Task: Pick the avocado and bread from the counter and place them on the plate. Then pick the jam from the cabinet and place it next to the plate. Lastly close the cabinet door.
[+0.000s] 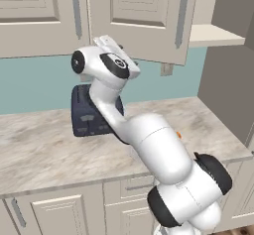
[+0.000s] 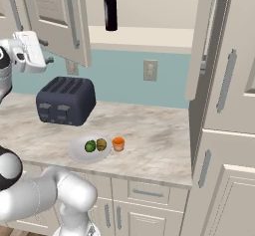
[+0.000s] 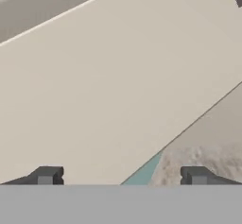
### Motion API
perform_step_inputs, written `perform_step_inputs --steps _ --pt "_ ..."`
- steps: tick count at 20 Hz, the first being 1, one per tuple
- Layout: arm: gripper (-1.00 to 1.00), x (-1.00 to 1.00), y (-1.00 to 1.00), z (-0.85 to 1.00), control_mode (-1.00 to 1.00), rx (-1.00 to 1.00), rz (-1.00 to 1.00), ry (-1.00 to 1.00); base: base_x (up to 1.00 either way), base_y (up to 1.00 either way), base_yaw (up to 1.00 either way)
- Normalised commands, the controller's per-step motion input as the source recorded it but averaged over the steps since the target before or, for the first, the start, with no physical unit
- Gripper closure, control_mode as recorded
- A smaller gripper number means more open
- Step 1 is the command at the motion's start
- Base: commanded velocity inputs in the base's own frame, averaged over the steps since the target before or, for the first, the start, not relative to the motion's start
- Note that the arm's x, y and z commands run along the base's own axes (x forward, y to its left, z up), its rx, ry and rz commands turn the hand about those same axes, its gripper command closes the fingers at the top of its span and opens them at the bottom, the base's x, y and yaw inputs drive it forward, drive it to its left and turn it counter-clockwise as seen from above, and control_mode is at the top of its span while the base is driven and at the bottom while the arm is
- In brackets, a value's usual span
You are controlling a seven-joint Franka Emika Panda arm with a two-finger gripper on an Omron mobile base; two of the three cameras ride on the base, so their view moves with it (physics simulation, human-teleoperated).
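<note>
The white plate [image 2: 75, 153] lies on the counter [image 2: 154, 130] with the green avocado [image 2: 89, 146] and the brown bread [image 2: 101, 144] on it. Right beside the plate's right rim stands the orange jam [image 2: 118, 144]; a sliver of the jam [image 1: 178, 135] peeks past my arm. The cabinet [image 2: 149, 33] stands open, its left door [image 2: 55, 16] swung outward. My gripper [image 2: 45, 58] is raised against that door's outer face. In the hand view my gripper [image 3: 122, 176] is open, fingertips [image 3: 45, 176] wide apart, with nothing between them and the door panel [image 3: 118, 76] close ahead.
A dark toaster [image 2: 65, 100] sits on the counter behind the plate, below my hand. A tall dark wine bottle [image 2: 110, 6] stands on the cabinet shelf. The right cabinet door [image 2: 201, 41] also hangs open beside a tall cream unit [image 2: 224, 105].
</note>
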Motion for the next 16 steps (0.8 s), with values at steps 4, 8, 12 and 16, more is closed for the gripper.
perform_step_inputs --steps 4,8,12,16 --pt "-1.0 0.26 -0.75 0.02 -1.0 0.16 0.01 -0.03 0.0 0.0 0.0" --pt "-1.0 0.67 -0.68 -0.13 -1.0 0.15 0.02 0.0 0.0 0.0 0.0" --pt "-1.0 0.82 -0.68 -0.2 -1.0 0.15 0.0 0.0 0.0 0.0 0.0" --pt "-1.0 0.66 -0.69 -0.18 -1.0 0.14 0.03 0.0 0.0 0.0 0.0"
